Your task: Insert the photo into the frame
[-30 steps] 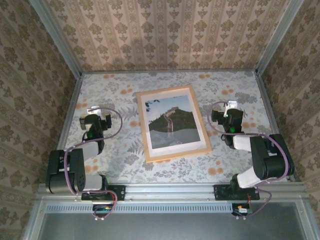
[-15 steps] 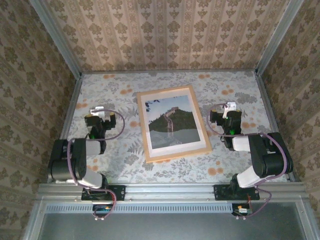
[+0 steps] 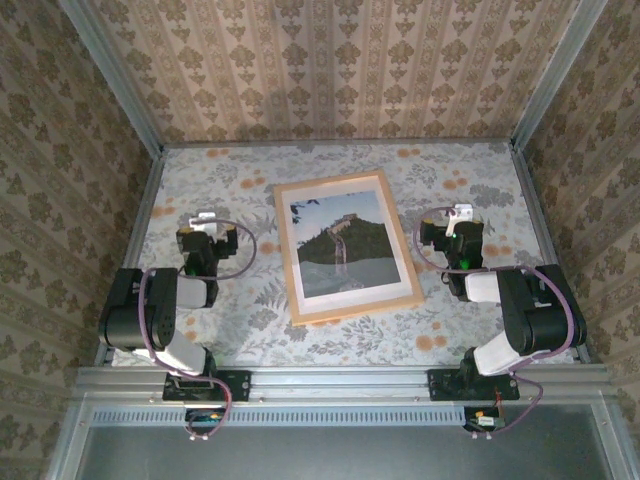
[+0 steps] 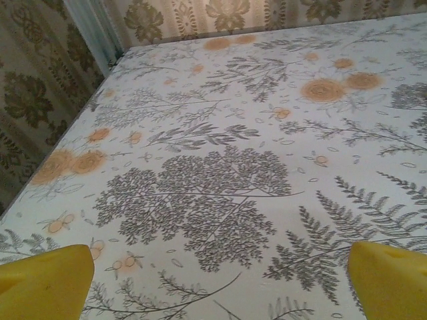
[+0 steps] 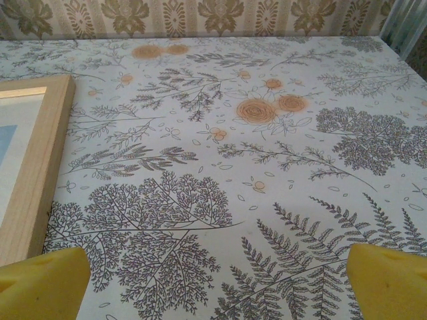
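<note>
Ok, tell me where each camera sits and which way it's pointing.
Top external: above and behind the bases, looking down on the table, frame and photo; left arm and right arm show.
Left wrist: low over the table, facing its far left corner; yellow left fingers wide apart at the bottom corners.
Right wrist: low, facing the far wall; right fingers apart at the bottom, frame at left.
Shared: top external and right wrist both see the frame's right side.

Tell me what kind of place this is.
Probably a robot test cell dressed as a home room: patterned wallpaper lines three walls, a metal rail carries the left arm and right arm, and a wooden frame with the photo lies on a floral-covered table.
</note>
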Motion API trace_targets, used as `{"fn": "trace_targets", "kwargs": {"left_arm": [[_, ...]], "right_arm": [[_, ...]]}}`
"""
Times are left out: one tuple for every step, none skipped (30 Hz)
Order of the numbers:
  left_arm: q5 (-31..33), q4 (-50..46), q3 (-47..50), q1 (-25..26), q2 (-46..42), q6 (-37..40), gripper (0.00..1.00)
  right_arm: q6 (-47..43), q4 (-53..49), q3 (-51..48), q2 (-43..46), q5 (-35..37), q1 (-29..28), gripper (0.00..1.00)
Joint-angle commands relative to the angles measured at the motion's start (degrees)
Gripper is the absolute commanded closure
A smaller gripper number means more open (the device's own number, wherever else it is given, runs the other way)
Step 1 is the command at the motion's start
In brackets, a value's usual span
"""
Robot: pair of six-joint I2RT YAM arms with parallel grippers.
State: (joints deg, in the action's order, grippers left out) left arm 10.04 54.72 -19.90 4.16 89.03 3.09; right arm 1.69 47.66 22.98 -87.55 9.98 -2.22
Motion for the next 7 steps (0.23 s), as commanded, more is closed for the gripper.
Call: {"fn": "trace_targets", "kwargs": {"left_arm": [[0.86,0.23,-1.41,0.15,0.01,1.34,0.0],[0.49,-0.56,-1.69,-0.07,-0.04,1.14,0.0],[0.19,-0.52,-1.65,-0.16,-0.04,1.12,0.0],[0.15,-0.44,-1.63,-0.18,-0.04,1.17,0.0],[-0.12,-0.01,-1.4,-0.08,-0.15,1.41,0.0],[-0.69,0.84,-0.97,0.12,-0.13,1.91,0.0],[-1.06,1.38,-0.61,0.34,-0.18,2.29,0.0]], "right_arm": [[0.8,1.94,0.07,-0.08,-1.29,0.29,0.0],[0.84,1.91,0.09,-0.09,-1.29,0.24,0.0],[0.81,1.91,0.05,-0.04,-1.32,0.26,0.0],[0.85,1.91,0.05,-0.08,-1.24,0.28,0.0],[0.83,1.9,0.06,-0.09,-1.28,0.28,0.0],[0.8,1.91,0.04,-0.08,-1.29,0.33,0.0],[0.77,1.91,0.07,-0.08,-1.32,0.29,0.0]]}}
